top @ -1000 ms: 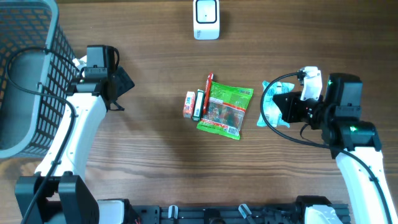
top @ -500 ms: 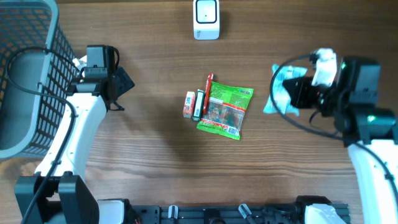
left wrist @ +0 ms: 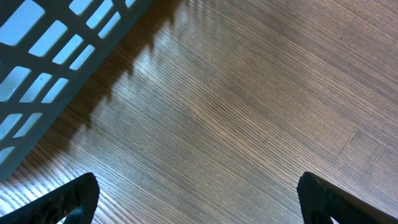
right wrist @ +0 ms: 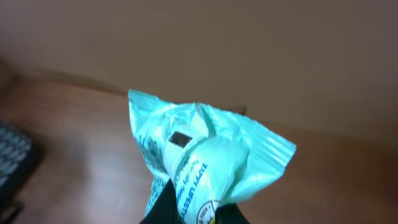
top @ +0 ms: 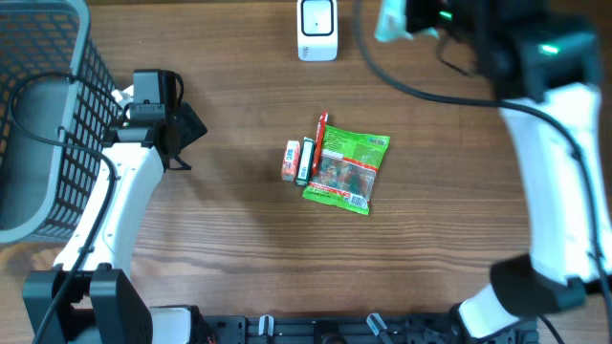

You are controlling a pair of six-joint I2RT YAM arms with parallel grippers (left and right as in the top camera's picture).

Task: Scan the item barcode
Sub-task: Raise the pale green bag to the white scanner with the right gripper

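Note:
My right gripper is raised at the table's far edge, shut on a teal plastic packet. The packet hangs just right of the white barcode scanner. In the right wrist view the crinkled teal packet sticks up from my right gripper, with blue print and a small dark square on its face. I make out no barcode lines. My left gripper hovers open over bare wood beside the basket. Its two fingertips stand far apart with nothing between them.
A grey plastic basket fills the far left corner. At the table's middle lie a green snack bag, a red stick and two small packs. The basket's edge shows in the left wrist view.
My right arm has lifted the teal packet from the right side of the table and swung it up and left, close to the scanner. The left arm has not moved.

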